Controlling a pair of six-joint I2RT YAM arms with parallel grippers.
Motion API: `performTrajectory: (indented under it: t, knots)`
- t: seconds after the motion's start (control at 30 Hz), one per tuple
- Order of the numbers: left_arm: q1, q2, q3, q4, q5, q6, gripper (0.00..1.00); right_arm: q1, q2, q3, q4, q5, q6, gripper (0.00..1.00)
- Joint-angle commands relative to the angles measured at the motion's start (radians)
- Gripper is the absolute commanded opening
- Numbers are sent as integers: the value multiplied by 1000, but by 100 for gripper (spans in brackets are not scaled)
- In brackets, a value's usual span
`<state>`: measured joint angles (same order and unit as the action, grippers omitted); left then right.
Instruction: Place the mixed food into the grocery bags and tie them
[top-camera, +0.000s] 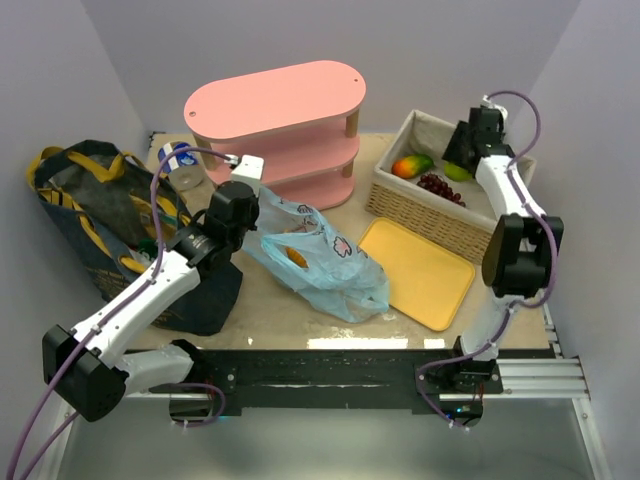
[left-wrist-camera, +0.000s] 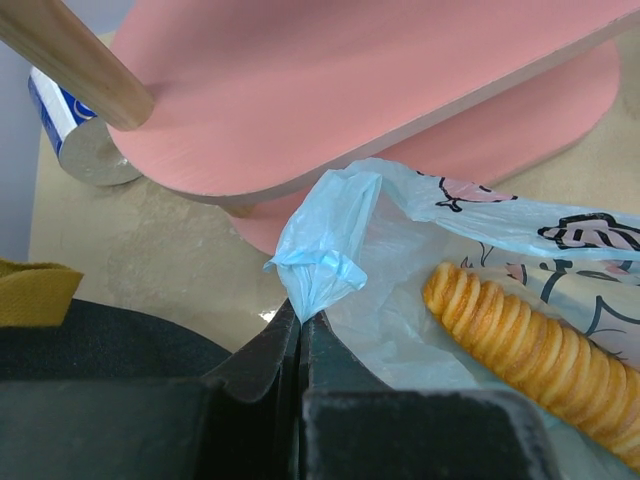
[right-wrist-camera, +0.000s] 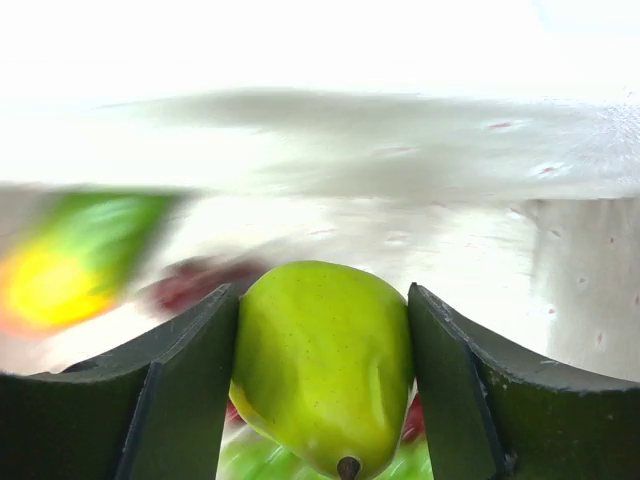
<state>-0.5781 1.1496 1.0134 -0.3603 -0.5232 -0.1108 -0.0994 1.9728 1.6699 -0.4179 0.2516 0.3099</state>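
Observation:
My left gripper is shut on a bunched edge of the light-blue plastic carrier bag, holding it up; the long orange ridged bread lies inside it. The navy denim tote with mustard handles stands at the left. In the wicker basket at the back right lie the mango, dark grapes and the green pear. My right gripper is down in the basket, with both fingers pressed against the pear's sides. A blue-and-white cylinder stands behind the tote.
A pink three-tier shelf stands at the back centre, close above my left gripper. A yellow tray lies flat in front of the basket. Walls close in on both sides.

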Motion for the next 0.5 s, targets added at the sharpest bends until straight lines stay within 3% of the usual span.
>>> performTrajectory:
  t: [0.0,0.17,0.3,0.47]
  knots:
    - [6,-21,42,28,-3,-41,0,190,-222,-50,132,-34,-55,0]
    - [6,-19,63,-9,43,-122,0,406,-338,-72,229,-213,-35,1]
    - [6,-71,36,24,66,-177,0,533,-287,13,226,-491,-3,1]
    - [6,-97,21,14,54,-196,0,648,-216,96,174,-695,-46,2]
